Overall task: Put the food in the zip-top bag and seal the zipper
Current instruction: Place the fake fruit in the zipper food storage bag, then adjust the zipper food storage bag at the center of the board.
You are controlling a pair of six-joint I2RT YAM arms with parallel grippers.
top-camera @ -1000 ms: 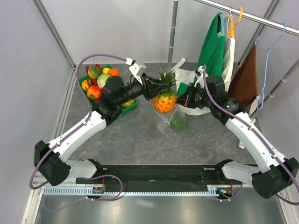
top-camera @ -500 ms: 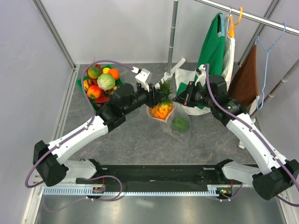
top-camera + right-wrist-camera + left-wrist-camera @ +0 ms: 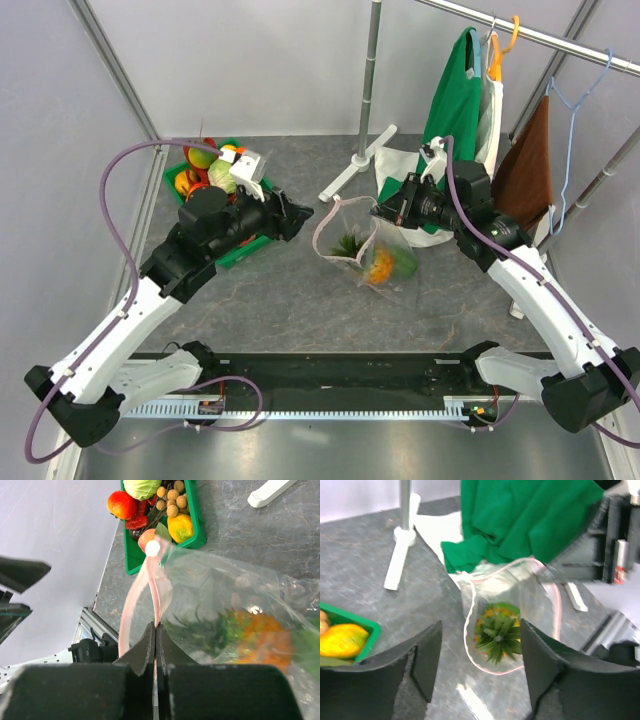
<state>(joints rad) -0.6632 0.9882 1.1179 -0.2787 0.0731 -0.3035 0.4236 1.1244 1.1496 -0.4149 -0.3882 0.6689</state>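
The zip-top bag (image 3: 220, 587) is clear, and its zipper (image 3: 161, 587) is pale pink. Through the plastic show a toy pineapple (image 3: 497, 632) with an orange body and a dark green crown, and a green pepper (image 3: 404, 264). The tray (image 3: 131, 562) is bright green and holds mixed colours: a red fruit (image 3: 122, 505), a pale green cabbage (image 3: 142, 487), a yellow lemon (image 3: 181, 527) and tan balls (image 3: 172, 505). The table (image 3: 290, 310) is grey with paler marbling. On the rail hang a green cloth (image 3: 520, 520), a brown cloth (image 3: 525, 170) and two hangers, one blue (image 3: 572, 130) and one orange (image 3: 500, 45). The left arm (image 3: 130, 320) and the right arm (image 3: 560, 310) are white with black joints, and their cables (image 3: 115, 190) are purple.
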